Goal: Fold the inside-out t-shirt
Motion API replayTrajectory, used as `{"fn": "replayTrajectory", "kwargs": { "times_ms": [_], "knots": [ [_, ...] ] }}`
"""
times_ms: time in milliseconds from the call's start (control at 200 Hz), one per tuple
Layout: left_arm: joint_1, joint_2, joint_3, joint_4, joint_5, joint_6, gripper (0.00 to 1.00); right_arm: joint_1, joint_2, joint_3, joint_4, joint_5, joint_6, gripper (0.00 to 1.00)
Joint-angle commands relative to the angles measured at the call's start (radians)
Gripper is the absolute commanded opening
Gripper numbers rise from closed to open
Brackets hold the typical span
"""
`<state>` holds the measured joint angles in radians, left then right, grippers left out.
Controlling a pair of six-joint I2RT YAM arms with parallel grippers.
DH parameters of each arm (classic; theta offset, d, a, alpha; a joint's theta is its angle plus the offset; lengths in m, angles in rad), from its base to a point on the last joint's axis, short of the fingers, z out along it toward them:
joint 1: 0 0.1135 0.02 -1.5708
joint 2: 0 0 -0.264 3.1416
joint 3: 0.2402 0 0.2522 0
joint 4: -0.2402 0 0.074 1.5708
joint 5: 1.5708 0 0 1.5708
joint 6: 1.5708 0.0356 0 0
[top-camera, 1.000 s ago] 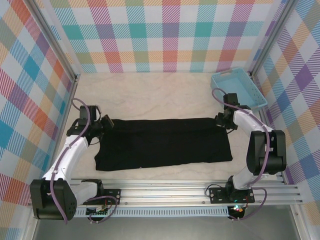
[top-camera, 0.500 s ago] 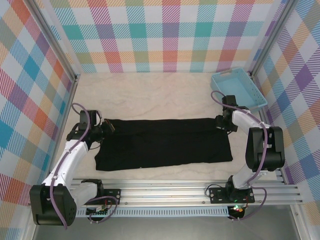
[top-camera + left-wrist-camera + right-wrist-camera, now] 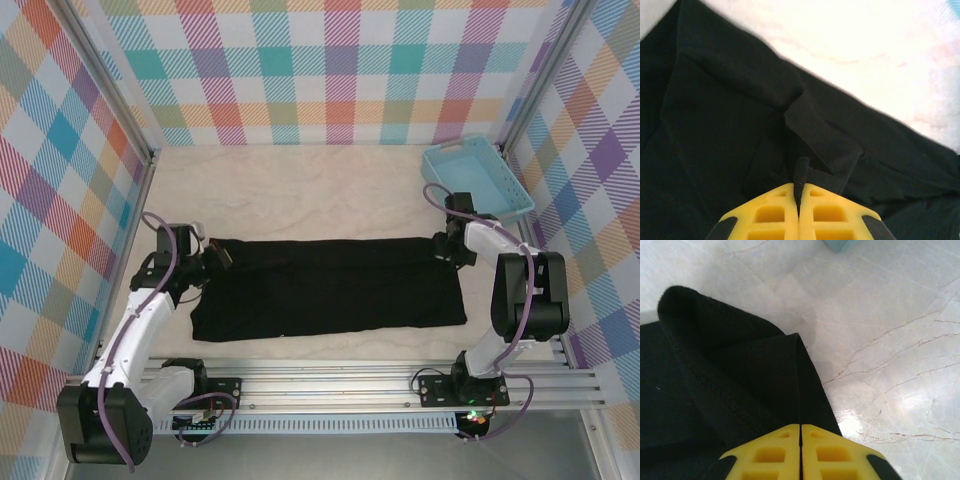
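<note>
The black inside-out t-shirt (image 3: 330,285) lies folded into a long flat band across the middle of the table. My left gripper (image 3: 216,258) is at the band's far left corner. In the left wrist view its yellow fingers (image 3: 765,215) are shut on a raised tuck of the t-shirt (image 3: 715,125). My right gripper (image 3: 446,244) sits at the far right corner. Its jaws (image 3: 800,426) are pressed together where a folded edge of the t-shirt (image 3: 740,375) runs in between them. No print shows on the cloth.
A light blue basket (image 3: 478,178) stands at the back right, just beyond the right arm. Pale marbled tabletop (image 3: 300,190) lies behind the shirt, with checked walls around. A metal rail (image 3: 330,385) carrying the arm bases runs along the near edge.
My left gripper has slid a little nearer and lower with the shirt's left corner. The right gripper has hardly shifted at the right corner. The band lies flatter.
</note>
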<state>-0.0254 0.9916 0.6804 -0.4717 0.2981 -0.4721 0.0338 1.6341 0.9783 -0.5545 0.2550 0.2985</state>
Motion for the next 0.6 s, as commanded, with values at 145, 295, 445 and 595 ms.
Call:
{"fn": "replayTrajectory", "kwargs": {
  "times_ms": [145, 295, 445, 595],
  "knots": [
    [-0.013, 0.040, -0.110, -0.013, 0.054, -0.056, 0.03, 0.007, -0.153, -0.028, 0.058, -0.085, -0.001, 0.37],
    [-0.017, 0.022, -0.179, -0.028, 0.033, -0.104, 0.15, 0.026, -0.215, -0.017, 0.058, -0.112, -0.007, 0.39],
    [-0.018, -0.096, -0.151, -0.077, -0.102, -0.114, 0.39, 0.036, -0.235, -0.012, 0.065, -0.136, -0.007, 0.40],
    [-0.036, -0.108, -0.118, 0.031, -0.106, -0.078, 0.59, 0.046, -0.229, -0.022, 0.092, -0.158, 0.000, 0.40]
  ]
}}
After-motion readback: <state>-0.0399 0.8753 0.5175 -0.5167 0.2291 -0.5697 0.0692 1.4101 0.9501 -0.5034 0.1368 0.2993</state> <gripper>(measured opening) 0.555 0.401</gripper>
